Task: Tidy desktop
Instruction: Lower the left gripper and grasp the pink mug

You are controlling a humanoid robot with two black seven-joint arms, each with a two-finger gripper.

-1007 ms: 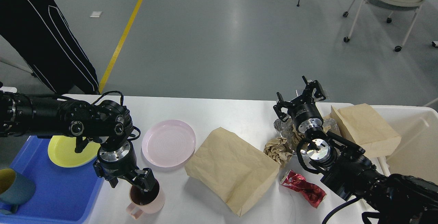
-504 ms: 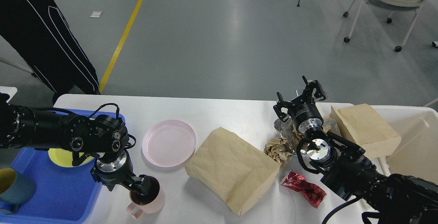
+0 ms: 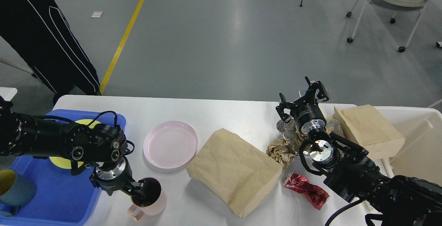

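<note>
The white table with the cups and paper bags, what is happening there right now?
A two-armed robot is tidying the desktop. Its left gripper is at the rim of a pink mug that stands on the table beside the blue tray, where a yellow plate and a teal mug already lie. The right gripper hangs open over the crumpled trash. A pink plate, two paper bags and a red wrapper are not yet cleared.
</note>
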